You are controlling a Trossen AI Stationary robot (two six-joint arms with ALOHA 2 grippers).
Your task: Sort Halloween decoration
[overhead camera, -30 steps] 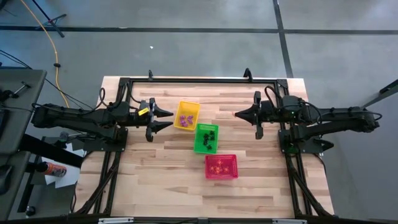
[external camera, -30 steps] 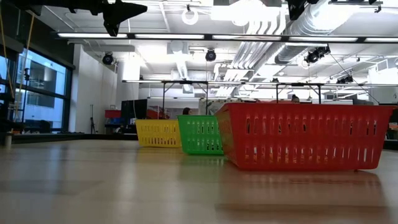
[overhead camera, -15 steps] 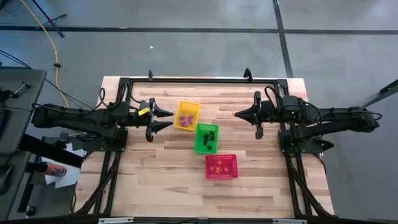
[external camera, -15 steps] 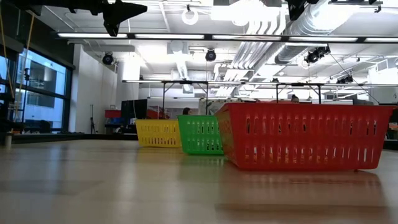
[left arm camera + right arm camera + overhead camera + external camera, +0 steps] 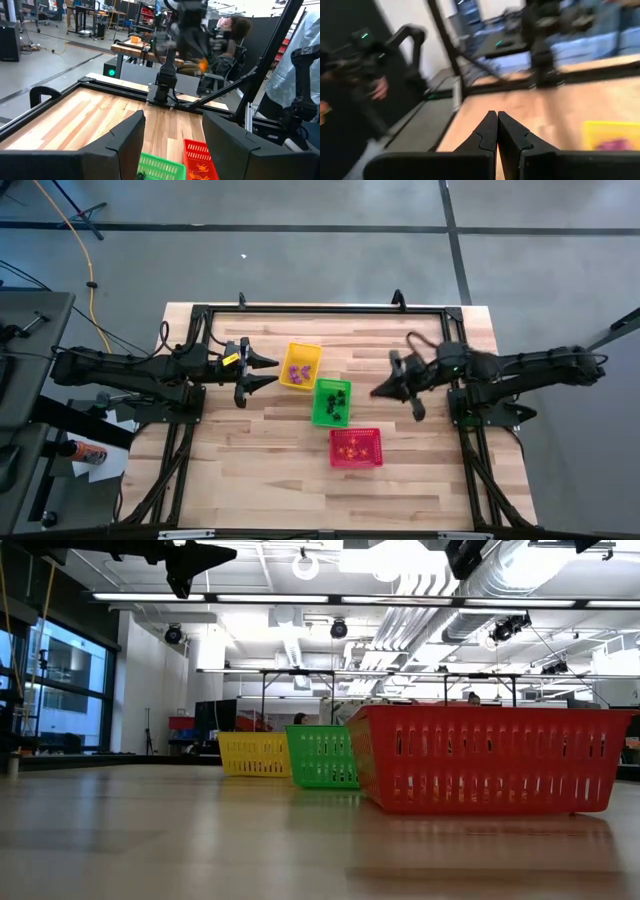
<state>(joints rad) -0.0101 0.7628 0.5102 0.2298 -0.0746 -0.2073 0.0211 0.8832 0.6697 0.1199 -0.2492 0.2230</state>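
Three mesh baskets stand in a diagonal row mid-table. The yellow basket (image 5: 301,366) holds purple trinkets (image 5: 296,371), the green basket (image 5: 332,401) black ones (image 5: 338,402), and the red basket (image 5: 356,447) orange ones (image 5: 351,448). My left gripper (image 5: 272,371) hangs open and level, just left of the yellow basket, with nothing between its fingers (image 5: 172,122). My right gripper (image 5: 376,392) is shut and level, high above the table just right of the green basket. In the right wrist view its fingers (image 5: 497,114) meet with nothing showing between them.
A black frame rail (image 5: 320,309) runs along the table's far edge and down both sides. Bare wood (image 5: 270,480) lies toward the near edge. In the low view the red basket (image 5: 490,760) stands nearest. People show in the room beyond the table.
My right gripper has swung toward the table's near edge and a little left, toward the green basket, turning its fingers more toward the near edge as it went. It has stayed shut. The baskets have not moved.
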